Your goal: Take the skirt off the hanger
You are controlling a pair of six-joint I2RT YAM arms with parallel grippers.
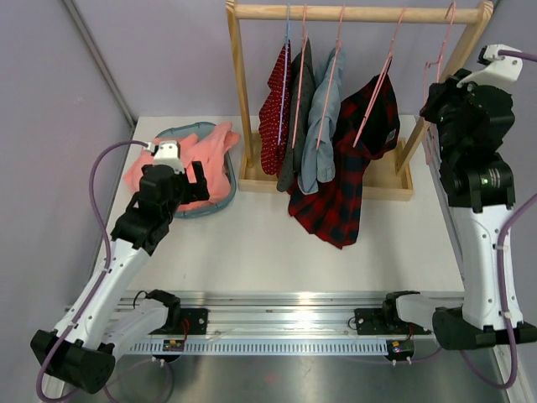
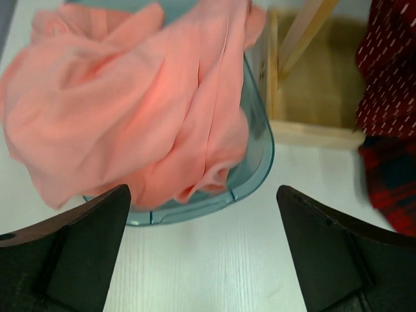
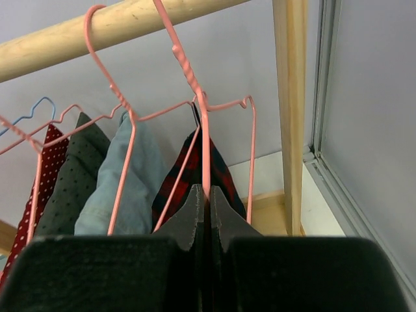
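Pink hanger [image 3: 205, 143] clamped in right gripper [image 3: 207, 193], left gripper [image 2: 203, 195] held wide apart — skirt [image 2: 130, 104] heaped in basket [image 2: 261, 162] just ahead.

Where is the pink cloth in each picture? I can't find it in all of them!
Top external: the pink cloth is at the left, heaped in the blue basket beside the rack.
Left wrist: it fills the upper left, spilling over the basket's rim.
Right wrist: not in it; only the pink hanger and hanging clothes show.
Shared landmark: the wooden rack.
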